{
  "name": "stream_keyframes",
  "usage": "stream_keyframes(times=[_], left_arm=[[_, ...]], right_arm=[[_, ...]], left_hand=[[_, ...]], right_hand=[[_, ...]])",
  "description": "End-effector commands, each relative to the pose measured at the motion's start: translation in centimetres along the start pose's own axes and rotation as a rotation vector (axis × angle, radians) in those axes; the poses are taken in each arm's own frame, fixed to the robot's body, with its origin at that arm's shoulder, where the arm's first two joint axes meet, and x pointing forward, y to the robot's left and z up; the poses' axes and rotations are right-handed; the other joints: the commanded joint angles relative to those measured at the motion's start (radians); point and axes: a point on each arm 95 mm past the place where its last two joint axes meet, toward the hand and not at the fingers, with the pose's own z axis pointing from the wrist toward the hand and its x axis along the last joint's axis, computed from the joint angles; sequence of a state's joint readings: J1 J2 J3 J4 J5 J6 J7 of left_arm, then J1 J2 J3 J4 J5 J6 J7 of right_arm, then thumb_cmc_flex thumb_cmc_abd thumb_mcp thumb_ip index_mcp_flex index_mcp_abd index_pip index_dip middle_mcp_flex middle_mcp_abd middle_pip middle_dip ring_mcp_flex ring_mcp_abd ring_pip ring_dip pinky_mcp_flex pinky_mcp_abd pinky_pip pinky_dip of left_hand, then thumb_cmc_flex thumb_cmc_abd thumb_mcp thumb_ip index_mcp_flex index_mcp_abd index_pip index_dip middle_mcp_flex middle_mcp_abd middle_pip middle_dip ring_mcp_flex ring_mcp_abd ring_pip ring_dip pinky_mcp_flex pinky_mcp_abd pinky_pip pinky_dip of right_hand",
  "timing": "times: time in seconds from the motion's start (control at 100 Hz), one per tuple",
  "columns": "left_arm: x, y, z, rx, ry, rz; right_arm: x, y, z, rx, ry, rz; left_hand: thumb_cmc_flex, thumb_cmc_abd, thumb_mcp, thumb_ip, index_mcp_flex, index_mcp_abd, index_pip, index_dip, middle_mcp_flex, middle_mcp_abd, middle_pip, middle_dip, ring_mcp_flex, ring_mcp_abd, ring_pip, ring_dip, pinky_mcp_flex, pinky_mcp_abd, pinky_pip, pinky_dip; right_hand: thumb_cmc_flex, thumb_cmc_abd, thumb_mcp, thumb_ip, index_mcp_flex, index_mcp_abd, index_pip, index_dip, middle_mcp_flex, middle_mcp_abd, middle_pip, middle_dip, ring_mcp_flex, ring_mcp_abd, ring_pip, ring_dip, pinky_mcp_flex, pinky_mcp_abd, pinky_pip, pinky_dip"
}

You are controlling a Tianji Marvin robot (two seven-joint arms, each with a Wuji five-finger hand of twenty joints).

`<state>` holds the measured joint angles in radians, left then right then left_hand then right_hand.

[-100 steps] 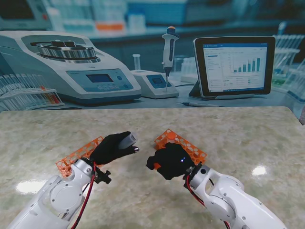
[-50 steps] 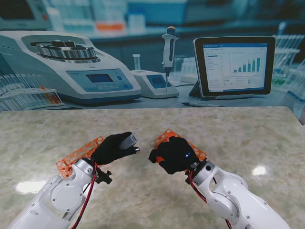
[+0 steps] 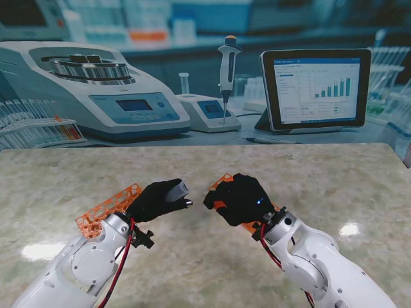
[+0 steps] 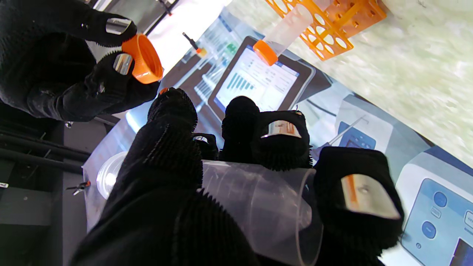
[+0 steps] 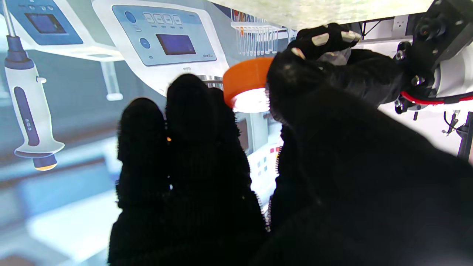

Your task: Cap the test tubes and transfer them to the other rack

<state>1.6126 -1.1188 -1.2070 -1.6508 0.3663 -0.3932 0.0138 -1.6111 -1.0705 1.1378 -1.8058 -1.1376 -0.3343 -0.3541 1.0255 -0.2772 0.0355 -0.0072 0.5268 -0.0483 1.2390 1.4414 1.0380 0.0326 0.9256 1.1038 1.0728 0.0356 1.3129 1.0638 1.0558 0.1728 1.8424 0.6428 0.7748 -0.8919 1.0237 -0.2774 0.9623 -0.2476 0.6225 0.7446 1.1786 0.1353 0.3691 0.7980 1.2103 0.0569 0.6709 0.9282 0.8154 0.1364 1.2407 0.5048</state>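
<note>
- Stand view, far left: an orange rack (image 3: 108, 208) lies on the table, partly behind the left arm.
- Next, the left hand (image 3: 157, 199) is raised off the table with its fingers wrapped round a clear tube (image 3: 174, 190). The left wrist view shows the tube (image 4: 255, 207) lying across the palm, open mouth bare, fingers (image 4: 364, 195) curled over it.
- In the gap between the hands nothing touches yet; tube and cap are close but apart.
- The right hand (image 3: 239, 197) hovers over the second rack (image 3: 221, 183), which it mostly hides. Its thumb and fingertips pinch an orange cap (image 4: 143, 59); the right wrist view shows the cap (image 5: 245, 79) with its hollow side open.
- In the left wrist view a capped tube (image 4: 284, 35) already stands in a rack (image 4: 332, 27).
- My read: this is the capping step, just before contact. The next move calls for lining the cap's hollow up square with the tube mouth, then pressing or twisting it on. A skewed approach could cross the rim.
</note>
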Motion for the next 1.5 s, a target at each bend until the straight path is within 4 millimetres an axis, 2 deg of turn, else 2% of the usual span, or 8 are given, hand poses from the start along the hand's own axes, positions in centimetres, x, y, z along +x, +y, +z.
stream_keyframes(times=[0.0, 0.77, 1.49], left_arm=[[0.0, 0.2, 0.0, -0.010, -0.002, -0.003], [0.3, 0.8, 0.5, -0.041, 0.019, -0.021], [0.7, 0.9, 0.4, -0.049, 0.056, -0.030]], right_arm=[[0.3, 0.5, 0.1, -0.024, -0.002, 0.007], [0.8, 2.9, 1.0, -0.134, -0.010, 0.028], [2.3, 3.1, 2.6, -0.184, 0.009, 0.110]], left_hand=[[0.018, 0.056, 0.019, 0.008, 0.006, -0.047, 0.055, 0.030, 0.024, -0.025, 0.001, -0.008, 0.064, -0.024, 0.027, 0.001, 0.034, -0.139, 0.179, -0.005], [0.020, 0.056, 0.018, 0.006, 0.006, -0.047, 0.055, 0.030, 0.023, -0.025, -0.001, -0.008, 0.061, -0.021, 0.022, 0.001, 0.033, -0.132, 0.173, -0.005], [0.021, 0.057, 0.012, 0.003, 0.006, -0.053, 0.051, 0.027, 0.019, -0.027, -0.005, -0.008, 0.056, -0.016, 0.013, 0.002, 0.031, -0.119, 0.158, -0.009]], right_hand=[[0.175, 0.057, 0.204, 0.075, 0.038, 0.012, 0.041, 0.021, 0.076, -0.182, 0.125, 0.038, -0.009, -0.025, 0.034, -0.001, 0.000, 0.004, 0.034, -0.002], [0.173, 0.068, 0.208, 0.078, 0.041, 0.011, 0.042, 0.020, 0.080, -0.182, 0.128, 0.038, -0.003, -0.027, 0.036, 0.003, 0.004, 0.002, 0.039, 0.006], [0.171, 0.077, 0.207, 0.082, 0.044, 0.010, 0.044, 0.021, 0.083, -0.185, 0.129, 0.038, 0.003, -0.028, 0.037, 0.007, 0.011, 0.000, 0.040, 0.016]])
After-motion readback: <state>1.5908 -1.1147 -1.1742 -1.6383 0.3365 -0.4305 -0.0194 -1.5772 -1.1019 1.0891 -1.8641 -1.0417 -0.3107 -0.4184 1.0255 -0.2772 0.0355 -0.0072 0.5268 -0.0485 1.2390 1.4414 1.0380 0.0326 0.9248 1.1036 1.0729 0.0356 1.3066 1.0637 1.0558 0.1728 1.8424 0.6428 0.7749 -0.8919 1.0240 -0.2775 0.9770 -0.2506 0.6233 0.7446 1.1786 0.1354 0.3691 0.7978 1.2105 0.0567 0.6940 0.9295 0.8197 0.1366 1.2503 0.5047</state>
